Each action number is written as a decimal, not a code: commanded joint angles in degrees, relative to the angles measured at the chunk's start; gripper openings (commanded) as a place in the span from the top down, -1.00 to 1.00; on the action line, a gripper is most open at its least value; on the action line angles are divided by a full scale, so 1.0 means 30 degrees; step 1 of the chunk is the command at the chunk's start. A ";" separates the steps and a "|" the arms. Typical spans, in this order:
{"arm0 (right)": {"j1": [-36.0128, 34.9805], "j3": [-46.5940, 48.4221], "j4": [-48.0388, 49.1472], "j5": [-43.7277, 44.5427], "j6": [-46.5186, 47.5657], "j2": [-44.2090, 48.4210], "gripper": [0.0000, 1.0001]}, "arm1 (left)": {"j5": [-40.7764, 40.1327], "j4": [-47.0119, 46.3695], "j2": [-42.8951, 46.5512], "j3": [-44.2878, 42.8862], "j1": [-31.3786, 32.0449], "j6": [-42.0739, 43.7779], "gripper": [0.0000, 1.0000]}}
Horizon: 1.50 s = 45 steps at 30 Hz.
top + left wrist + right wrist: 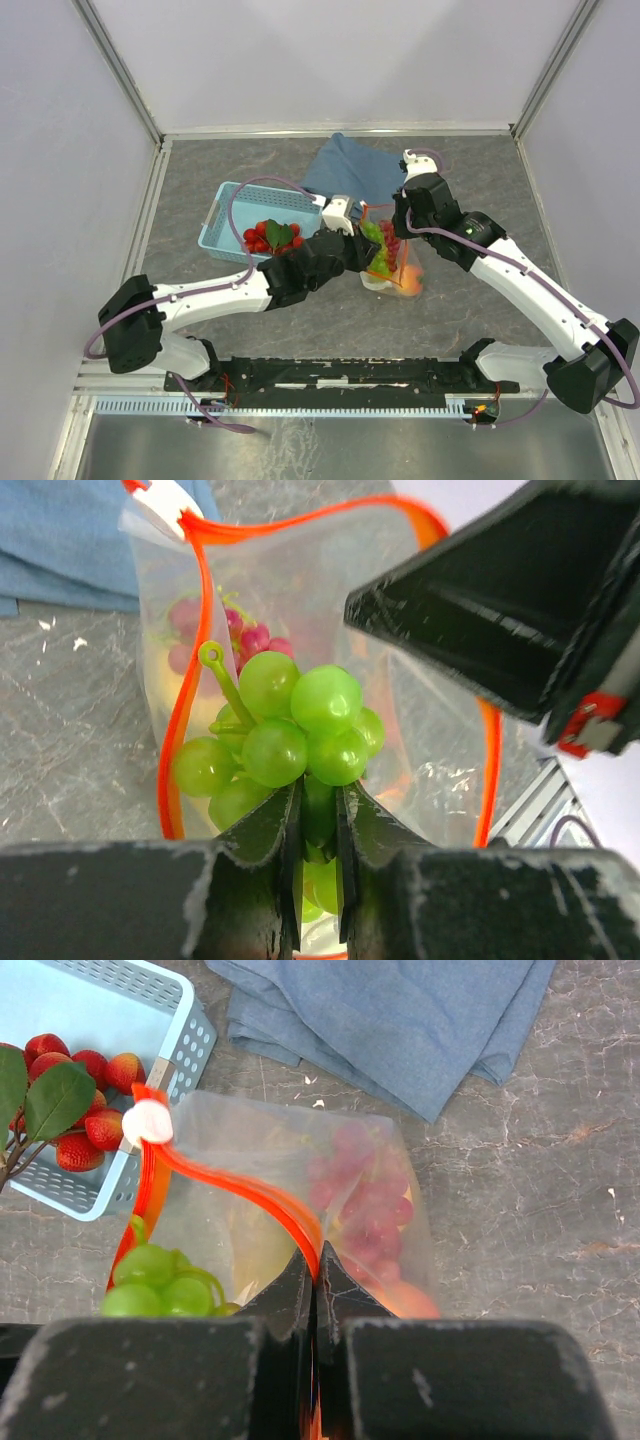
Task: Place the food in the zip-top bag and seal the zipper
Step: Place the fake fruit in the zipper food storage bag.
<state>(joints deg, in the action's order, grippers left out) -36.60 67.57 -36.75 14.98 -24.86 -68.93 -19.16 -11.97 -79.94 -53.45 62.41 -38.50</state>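
Top view first: the clear crinkly plastic zip-top bag [392, 262] sits mid-table on the grey stone-look tabletop [480, 190], its long axis running roughly 12 to 6 o'clock, with an orange glow at the 6 o'clock end. The left gripper [366, 248] reaches in from 9 o'clock and the right gripper [400, 218] from 1 o'clock, meeting at the bag. At 9 o'clock of the bag is the light blue plastic slotted basket [232, 200], with red toy strawberries [262, 238] inside; the folded blue cloth [355, 170] lies at 12. Over to the left wrist: the fingers are clamped on the middle of a bunch of green toy grapes [295, 730], stem pointing to 11 o'clock, framed by the gaping bag mouth. The red-orange zipper strip [204, 610] loops in a long oval, 12 to 6, with the white slider [165, 505] at 11. Dark red toy grapes [235, 635] show through the plastic deeper in. Now the right wrist: the fingers are pinched tight on the zipper strip at 6 o'clock, and the strip climbs away to the slider at 10. The bag body stretches toward 1 o'clock, with dark grapes inside and an orange-yellow toy peach [410, 1302] at 5. The green bunch peeks in at 8.
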 commanded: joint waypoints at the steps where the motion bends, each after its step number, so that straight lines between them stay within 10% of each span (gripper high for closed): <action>1: 0.0024 0.0018 0.1363 -0.0161 -0.0297 0.0507 0.97 | -0.0527 0.0716 -0.0761 -0.0955 0.0455 -0.0581 0.78; 11: 0.0040 -0.0097 0.1403 -0.0099 -0.0254 0.0591 0.97 | -0.0249 0.2343 -0.2270 -0.2191 0.1081 -0.1268 0.67; 17: 0.0038 -0.0116 0.1411 -0.0062 -0.0202 0.0616 0.97 | -0.1121 0.4311 -0.2481 -0.2867 0.1080 -0.2484 0.10; 25: 0.0034 -0.0185 0.1411 0.0102 -0.0123 0.0693 0.97 | -0.1408 0.5586 -0.0770 -0.2996 0.1081 -0.2262 -0.19; 45: 0.0041 -0.0013 0.1331 0.0151 0.0084 0.0519 0.97 | -0.2864 0.9437 0.0559 -0.3450 0.0850 -0.0717 -0.27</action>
<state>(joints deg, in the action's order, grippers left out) -36.60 66.76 -35.55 14.61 -24.82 -68.34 -26.06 15.53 -75.13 -60.75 65.32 -43.27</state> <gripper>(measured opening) 0.024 0.673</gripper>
